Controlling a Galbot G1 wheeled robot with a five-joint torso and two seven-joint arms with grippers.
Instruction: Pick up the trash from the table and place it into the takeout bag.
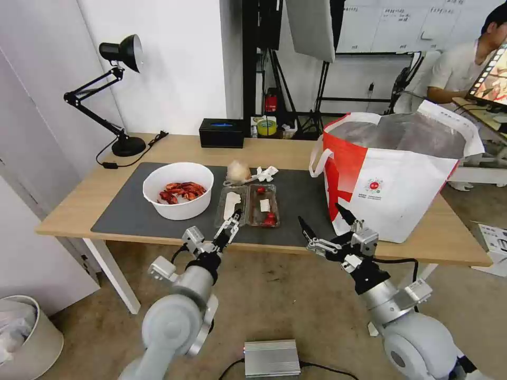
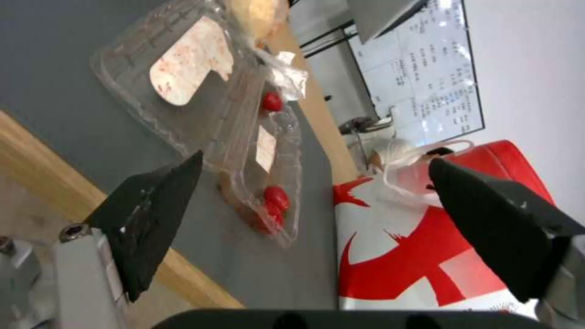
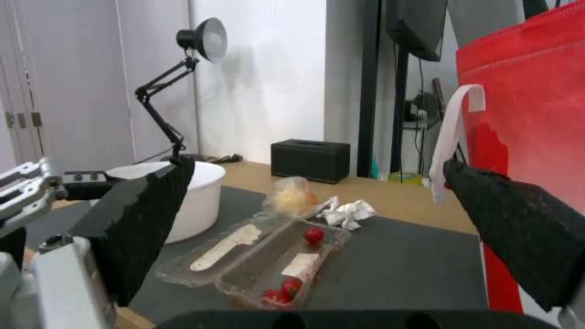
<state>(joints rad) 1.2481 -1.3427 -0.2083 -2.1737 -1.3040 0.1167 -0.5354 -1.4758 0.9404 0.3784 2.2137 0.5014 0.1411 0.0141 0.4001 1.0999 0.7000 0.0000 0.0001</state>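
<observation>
Clearly, the head view gives the whole table [image 1: 79,200]: the white bowl [image 1: 178,190] with red shells, the clear tray [image 1: 248,206], the wrapped ball [image 1: 238,170] and the crumpled tissue [image 1: 265,172] all lie on the grey mat [image 1: 132,211], and the takeout bag [image 1: 391,179] stands on the table's right side. The right wrist view shows the bag's red side and handle close by. The left gripper [image 1: 230,224] hangs at the tray's near edge, jaws apart. The right gripper [image 1: 322,221] hovers before the bag, spread wide, holding nothing.
</observation>
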